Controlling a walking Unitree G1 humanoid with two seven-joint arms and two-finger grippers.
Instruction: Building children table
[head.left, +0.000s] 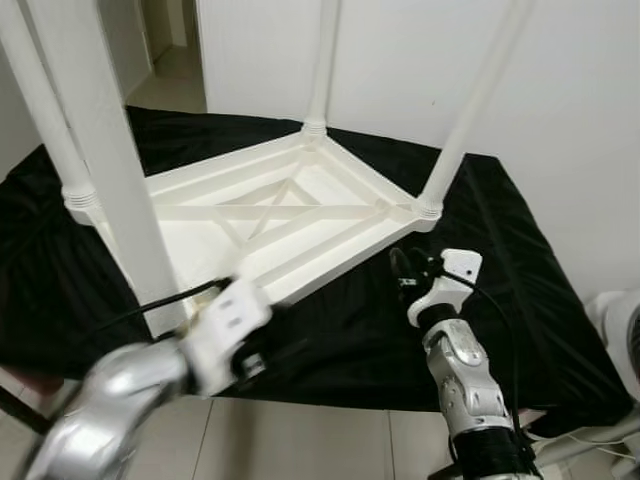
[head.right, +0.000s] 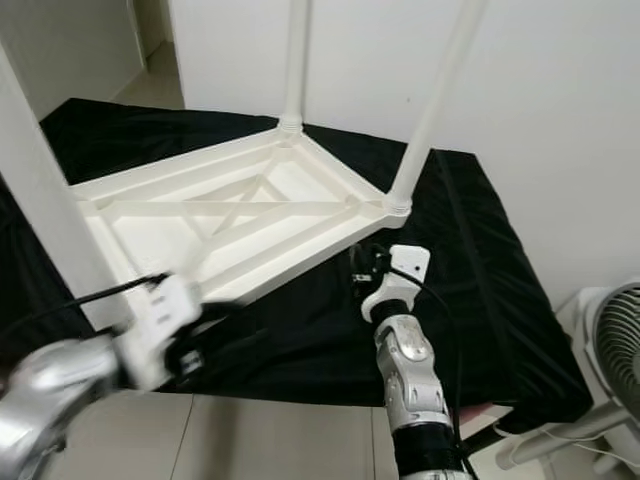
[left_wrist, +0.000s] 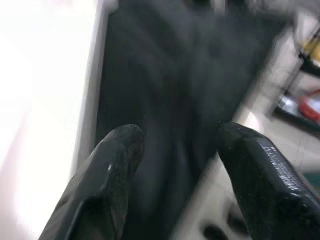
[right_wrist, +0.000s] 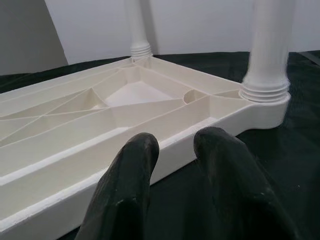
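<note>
**Mia:** What is on the far left?

**Ben:** The left arm, all blurry. Its left gripper (left_wrist: 175, 150) sits low over the black cloth (head.left: 520, 300), right at the near edge of the white table (head.left: 290, 215). From the wrist camera its two black fingers (left_wrist: 112, 165) are spread apart, with only dark cloth between them. They pinch nothing.

**Mia:** And the table?

**Ben:** It lies upside down on the black cloth, in the middle. You can see the ribs and the crossed bars on its underside. Four white legs stick straight up from the corners. The near left leg (head.left: 110, 150) is big and close to the camera. The far leg (head.left: 322, 70) stands at the back corner, and the right leg (head.left: 470, 110) stands at the right corner by the white wall (head.left: 560, 120).

**Mia:** What is to the right of that?

**Ben:** The right gripper (right_wrist: 175, 150), on its silver arm. It is over the cloth, just beside the near long edge of the table, close to the right leg. Its fingers (right_wrist: 125, 190) are a little apart and hold nothing. I cannot tell if they touch the table's edge.

**Mia:** Anything further right?

**Ben:** A white fan (head.right: 615, 350) on the floor, past the cloth.
</note>
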